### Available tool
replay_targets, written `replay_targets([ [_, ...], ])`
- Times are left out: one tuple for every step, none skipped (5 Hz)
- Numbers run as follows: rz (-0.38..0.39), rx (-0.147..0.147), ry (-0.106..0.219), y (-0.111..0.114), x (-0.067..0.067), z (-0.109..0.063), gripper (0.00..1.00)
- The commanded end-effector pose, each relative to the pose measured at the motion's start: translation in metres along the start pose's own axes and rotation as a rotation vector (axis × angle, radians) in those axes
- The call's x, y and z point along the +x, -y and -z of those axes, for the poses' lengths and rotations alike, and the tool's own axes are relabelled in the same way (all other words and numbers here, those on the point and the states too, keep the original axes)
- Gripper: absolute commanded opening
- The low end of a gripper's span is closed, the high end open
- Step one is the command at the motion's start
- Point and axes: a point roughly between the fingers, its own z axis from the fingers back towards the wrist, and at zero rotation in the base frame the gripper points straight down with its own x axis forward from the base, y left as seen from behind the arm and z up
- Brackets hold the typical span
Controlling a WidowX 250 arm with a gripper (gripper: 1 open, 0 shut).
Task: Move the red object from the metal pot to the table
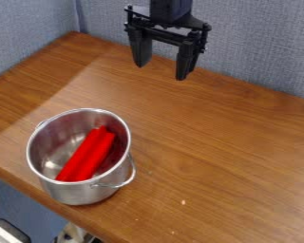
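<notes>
We see the red object lying inside the metal pot, tilted on a diagonal: upper end near the far-right inner wall, lower end down toward the near-left of the pot floor. It looks like it rests against the bottom and leans on the wall, but we can't tell the exact contact. Its red reflects in the shiny inner wall beside it.

The pot sits upright on the table, close to the near-left edge; one small side handle shows at its right.

The gripper hangs well apart from the pot, up over the far side of the table, pointing down. Its two dark fingers stand wide apart with nothing between them. It touches neither pot nor block.

Behind the table we see a blue-grey fabric wall.
</notes>
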Motion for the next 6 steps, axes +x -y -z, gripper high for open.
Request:
replay_targets([
  [0.0,0.0,-0.02,0.0,-0.002,0.007,1.0],
  [0.0,-0.001,-0.04,0.0,-0.005,0.015,1.0],
  [0.002,0.016,-0.054,-0.008,-0.032,0.023,1.0],
  [-0.021,0.009,0.002,-0.017,-0.059,0.022,1.0],
  [-0.025,0.026,0.051,-0.036,-0.087,0.022,1.0],
  [-0.029,0.032,0.068,-0.048,-0.094,0.031,1.0],
])
